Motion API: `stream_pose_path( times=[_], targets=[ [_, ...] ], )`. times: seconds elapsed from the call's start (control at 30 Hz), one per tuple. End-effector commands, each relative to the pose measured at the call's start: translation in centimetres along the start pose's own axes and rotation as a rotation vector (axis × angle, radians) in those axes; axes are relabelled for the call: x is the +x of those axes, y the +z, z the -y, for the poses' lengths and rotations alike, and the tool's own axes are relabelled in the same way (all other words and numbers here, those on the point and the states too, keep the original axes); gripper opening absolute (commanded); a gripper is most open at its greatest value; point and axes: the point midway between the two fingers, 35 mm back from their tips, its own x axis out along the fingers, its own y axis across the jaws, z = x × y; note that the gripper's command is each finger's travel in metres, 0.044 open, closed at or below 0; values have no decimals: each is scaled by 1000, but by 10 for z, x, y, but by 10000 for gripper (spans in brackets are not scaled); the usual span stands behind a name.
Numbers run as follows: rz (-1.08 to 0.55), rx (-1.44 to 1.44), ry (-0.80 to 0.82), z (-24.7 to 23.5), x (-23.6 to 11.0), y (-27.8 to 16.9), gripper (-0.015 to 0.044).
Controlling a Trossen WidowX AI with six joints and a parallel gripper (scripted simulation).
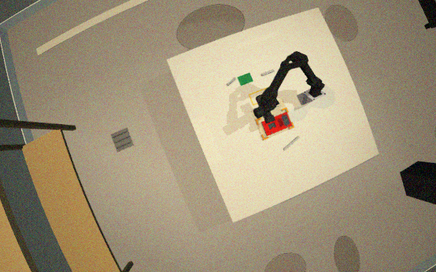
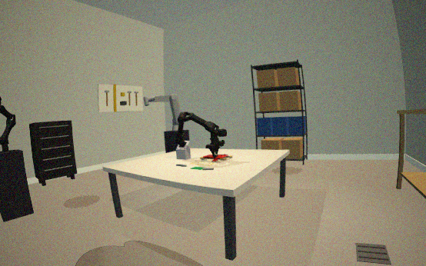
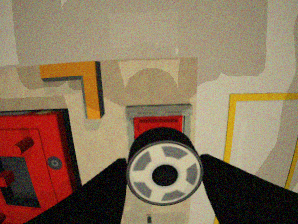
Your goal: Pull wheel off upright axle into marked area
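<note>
Wrist view: the black gripper (image 3: 164, 177) clenches a grey spoked wheel (image 3: 164, 175), black fingers pressing its rim at 3 and 9 o'clock. A red fixture plate (image 3: 40, 143) lies at 9 o'clock, a yellow-outlined marked area (image 3: 232, 136) at 3 o'clock. Beyond, at 12 o'clock, pale table (image 3: 280, 43) stretches away.

The white square table (image 1: 330, 165) carries a red fixture plate (image 1: 276, 126) with orange corner marks near its middle, and beside it a yellow-outlined rectangle (image 3: 229, 163) marked on the top. A small green patch (image 1: 245, 79) lies further off — with three short grey bars (image 1: 291, 143) scattered around — and the arm's grey base block (image 2: 183, 152) stands near the far edge.
</note>
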Motion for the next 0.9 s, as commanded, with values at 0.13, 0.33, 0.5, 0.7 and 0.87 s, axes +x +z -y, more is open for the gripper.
stream_pose_path(
  times=[0.13, 0.33, 0.5, 0.7, 0.87],
  targets=[
    [1, 1, 1, 0, -4, 0, 0],
    [0, 1, 1, 0, -6, 0, 0],
    [0, 1, 1, 0, -7, 0, 0],
    [0, 1, 0, -1, -9, 0, 0],
    [0, 1, 0, -1, -11, 0, 0]
  ],
)
